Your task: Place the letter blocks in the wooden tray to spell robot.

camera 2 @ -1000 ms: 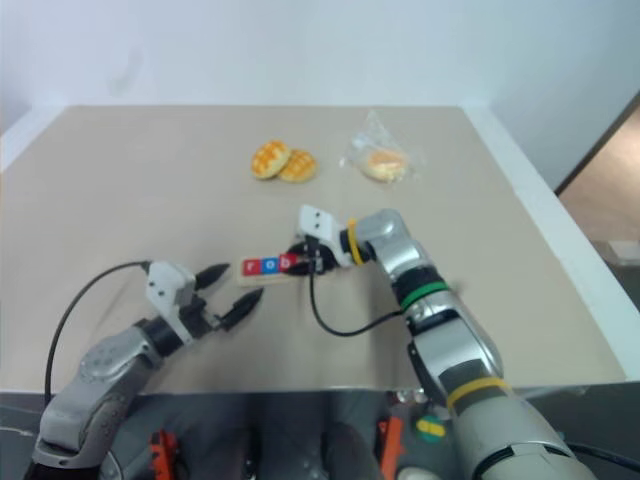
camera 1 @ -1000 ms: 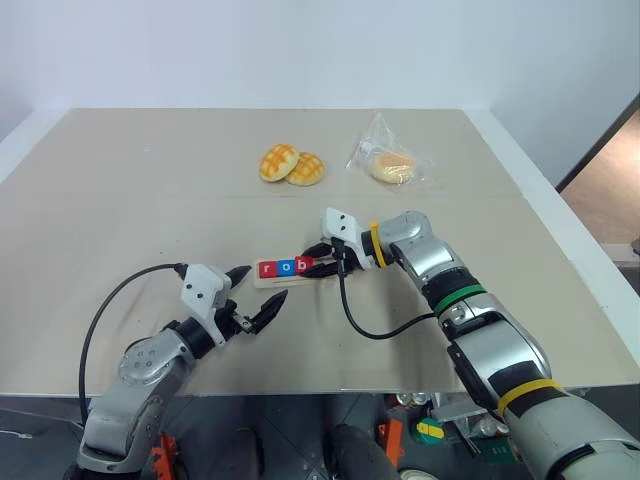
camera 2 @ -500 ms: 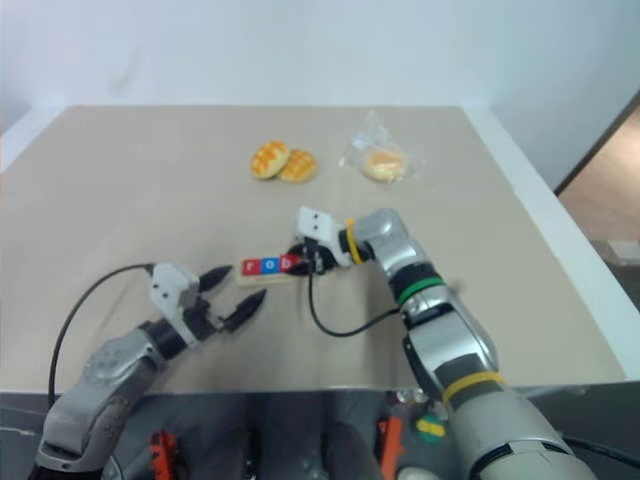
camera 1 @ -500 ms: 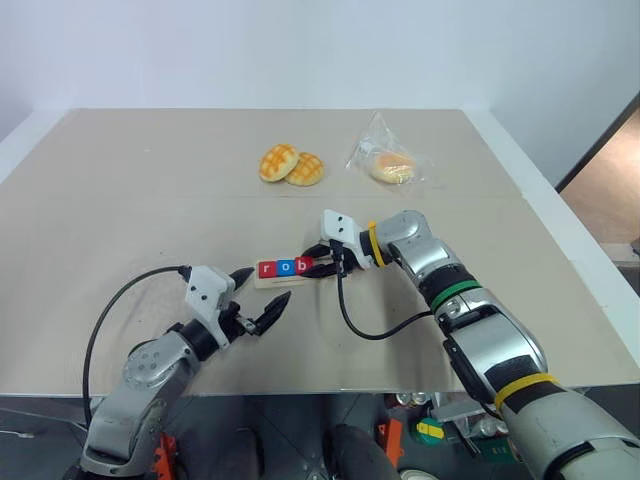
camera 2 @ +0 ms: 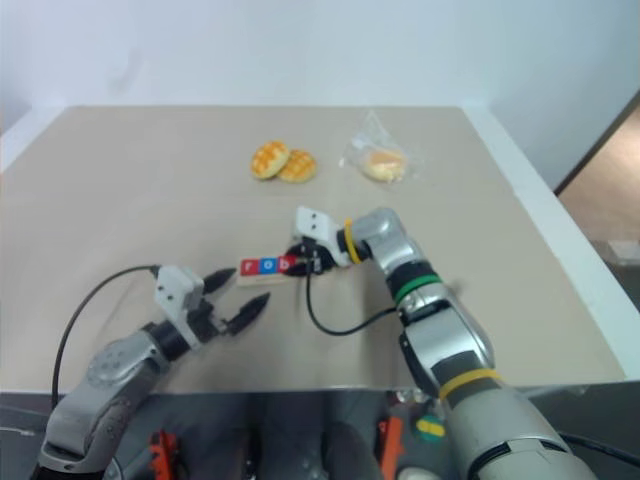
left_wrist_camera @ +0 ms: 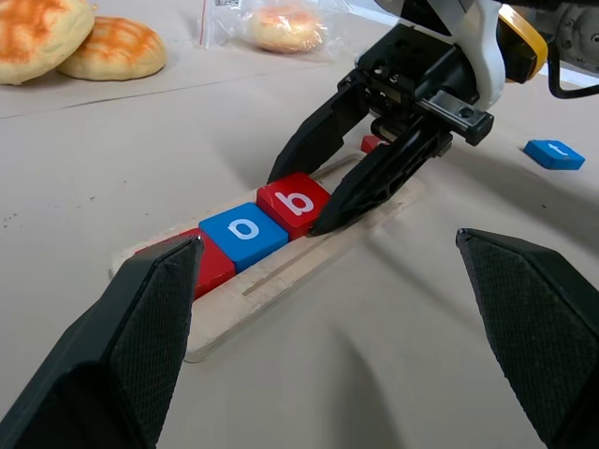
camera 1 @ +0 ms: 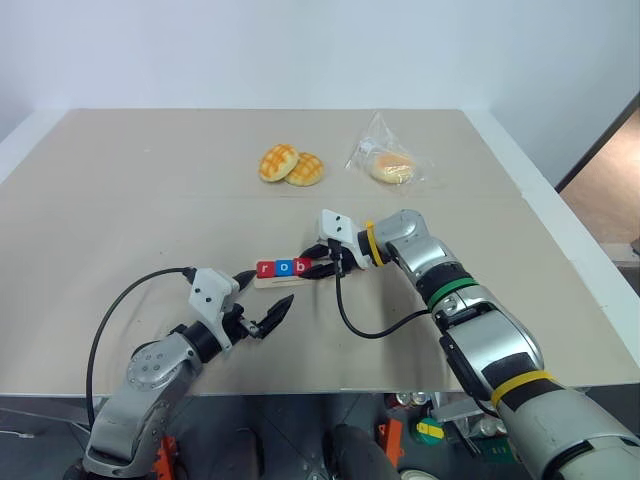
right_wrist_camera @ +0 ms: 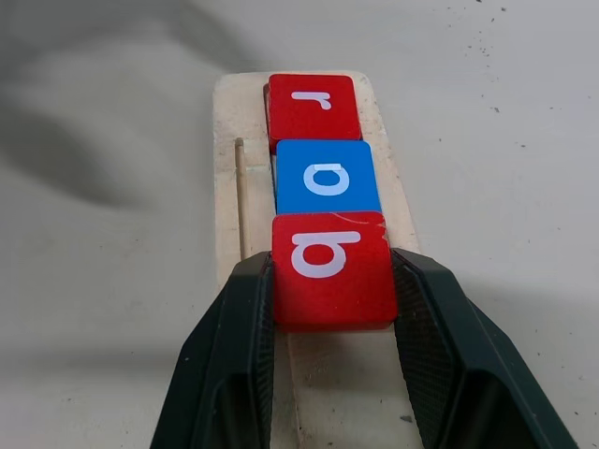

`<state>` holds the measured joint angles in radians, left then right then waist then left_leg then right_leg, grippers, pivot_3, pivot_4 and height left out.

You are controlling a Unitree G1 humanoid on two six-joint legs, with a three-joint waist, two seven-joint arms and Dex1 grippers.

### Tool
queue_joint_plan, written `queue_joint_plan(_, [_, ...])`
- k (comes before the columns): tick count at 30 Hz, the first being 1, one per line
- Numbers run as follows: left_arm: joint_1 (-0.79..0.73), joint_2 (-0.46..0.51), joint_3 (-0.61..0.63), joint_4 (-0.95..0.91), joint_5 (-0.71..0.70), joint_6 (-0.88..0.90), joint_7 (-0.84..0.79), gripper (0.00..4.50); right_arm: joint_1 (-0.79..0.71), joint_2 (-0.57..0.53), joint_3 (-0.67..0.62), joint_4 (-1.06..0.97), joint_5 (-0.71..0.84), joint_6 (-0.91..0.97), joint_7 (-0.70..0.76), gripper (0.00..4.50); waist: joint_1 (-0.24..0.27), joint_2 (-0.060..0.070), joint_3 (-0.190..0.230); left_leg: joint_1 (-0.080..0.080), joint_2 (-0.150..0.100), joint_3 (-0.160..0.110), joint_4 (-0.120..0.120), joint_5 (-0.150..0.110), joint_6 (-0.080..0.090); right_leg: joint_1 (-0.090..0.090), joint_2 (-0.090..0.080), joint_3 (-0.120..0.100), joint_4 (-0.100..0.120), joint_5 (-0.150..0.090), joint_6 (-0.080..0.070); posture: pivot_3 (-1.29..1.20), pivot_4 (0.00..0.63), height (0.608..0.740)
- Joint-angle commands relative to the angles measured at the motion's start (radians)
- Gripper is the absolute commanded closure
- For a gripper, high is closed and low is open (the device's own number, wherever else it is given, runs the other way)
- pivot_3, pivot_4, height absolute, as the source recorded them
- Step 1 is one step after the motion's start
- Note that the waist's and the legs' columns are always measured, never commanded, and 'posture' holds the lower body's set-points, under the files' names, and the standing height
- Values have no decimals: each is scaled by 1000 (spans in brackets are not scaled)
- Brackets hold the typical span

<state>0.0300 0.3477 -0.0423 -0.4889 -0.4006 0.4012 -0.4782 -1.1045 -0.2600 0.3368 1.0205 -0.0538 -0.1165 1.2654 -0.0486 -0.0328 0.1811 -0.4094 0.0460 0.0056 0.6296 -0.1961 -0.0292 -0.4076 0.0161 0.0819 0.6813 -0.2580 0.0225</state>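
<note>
Right gripper (right_wrist_camera: 329, 281) jaws are pinching the red b block (right_wrist_camera: 329, 267), seating it in the wooden tray (right_wrist_camera: 229, 187) right behind the o (right_wrist_camera: 327, 178) and r (right_wrist_camera: 312, 105). Left gripper (camera 1: 262, 298), jaws wide and empty, is idling near the tray. A blue block (left_wrist_camera: 555, 153) is waiting beyond it on the table (camera 1: 150, 200).

Three letter blocks (right_wrist_camera: 326, 192) in wooden tray (left_wrist_camera: 281, 281); buns (camera 1: 291, 165) behind.

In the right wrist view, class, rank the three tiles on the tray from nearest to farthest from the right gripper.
1. Red b tile, between the right gripper fingers.
2. Blue o tile, next along the wooden tray.
3. Red r tile, at the far end.
</note>
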Motion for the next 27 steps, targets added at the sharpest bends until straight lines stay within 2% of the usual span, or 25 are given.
queue_joint_plan(1, [1,4,-1,-48,-2,0,2,0,-35,-2,-26,13,-3,19,20,2780,0,0,0,0,0,0,0,0,0,0,0,0,0,0,0,0,150,740])
queue_joint_plan(27, [21,-2,-15,-68,9,1,15,0,-31,33,-39,65,-40,-24,0,2780,-1,0,0,1,1,0,0,0,0,0,1,0,0,0,0,0,150,740])
